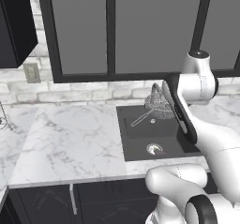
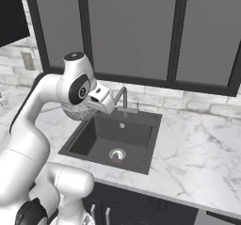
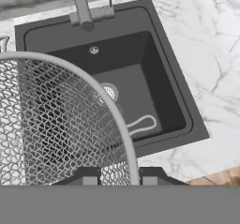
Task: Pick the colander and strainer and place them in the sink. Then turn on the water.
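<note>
My gripper (image 3: 121, 176) is shut on the rim of the strainer (image 3: 51, 124), a round light-grey mesh bowl. The strainer (image 1: 158, 105) hangs over the back of the sink (image 1: 123, 141), and its thin wire handle (image 1: 140, 120) points down to the left. From the right side, the strainer (image 2: 74, 111) shows behind my hand at the left rim of the sink (image 2: 151, 146). The sink (image 3: 190, 113) is a dark basin with a round drain (image 3: 108, 92). The faucet (image 3: 82, 7) stands at its rear edge, and no water comes from it. The colander is out of view.
White marble counter (image 1: 70, 138) lies on both sides of the basin. Behind it are a brick wall with an outlet (image 1: 32, 72) and a large dark-framed window (image 1: 110, 26). A dark wall cabinet (image 1: 16, 26) hangs at the upper left.
</note>
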You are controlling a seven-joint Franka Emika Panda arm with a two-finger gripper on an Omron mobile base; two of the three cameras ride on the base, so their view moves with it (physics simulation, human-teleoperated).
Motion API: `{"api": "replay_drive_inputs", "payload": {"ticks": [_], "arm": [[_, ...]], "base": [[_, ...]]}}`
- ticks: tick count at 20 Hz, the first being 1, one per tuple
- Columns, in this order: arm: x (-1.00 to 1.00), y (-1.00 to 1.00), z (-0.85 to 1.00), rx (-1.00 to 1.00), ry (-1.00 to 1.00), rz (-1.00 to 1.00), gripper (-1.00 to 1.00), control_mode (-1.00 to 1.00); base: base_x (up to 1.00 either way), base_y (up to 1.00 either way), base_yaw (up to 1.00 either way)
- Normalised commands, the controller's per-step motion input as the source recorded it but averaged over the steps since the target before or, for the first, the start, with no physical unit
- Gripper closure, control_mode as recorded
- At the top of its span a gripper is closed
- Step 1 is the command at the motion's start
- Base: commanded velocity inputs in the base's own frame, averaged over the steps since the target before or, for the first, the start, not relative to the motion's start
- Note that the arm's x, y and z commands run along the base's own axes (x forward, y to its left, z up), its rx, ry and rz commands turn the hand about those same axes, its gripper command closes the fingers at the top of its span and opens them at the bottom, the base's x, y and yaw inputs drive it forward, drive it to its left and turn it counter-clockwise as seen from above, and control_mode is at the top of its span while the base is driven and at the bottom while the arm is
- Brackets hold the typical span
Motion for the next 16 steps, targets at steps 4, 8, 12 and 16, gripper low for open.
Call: {"api": "replay_drive_inputs", "payload": {"ticks": [4,8,12,16], "arm": [[-0.11,-0.23,-0.21,0.02,0.06,-0.02,1.00,-1.00],[-0.20,-0.30,-0.23,0.02,0.05,-0.03,1.00,-1.00],[-0.28,-0.36,-0.24,0.03,0.00,-0.03,1.00,-1.00],[-0.24,-0.33,-0.22,0.01,0.00,-0.02,1.00,-1.00]], "base": [[0.00,0.00,0.00],[0.00,0.00,0.00],[0.00,0.00,0.00],[0.00,0.00,0.00]]}}
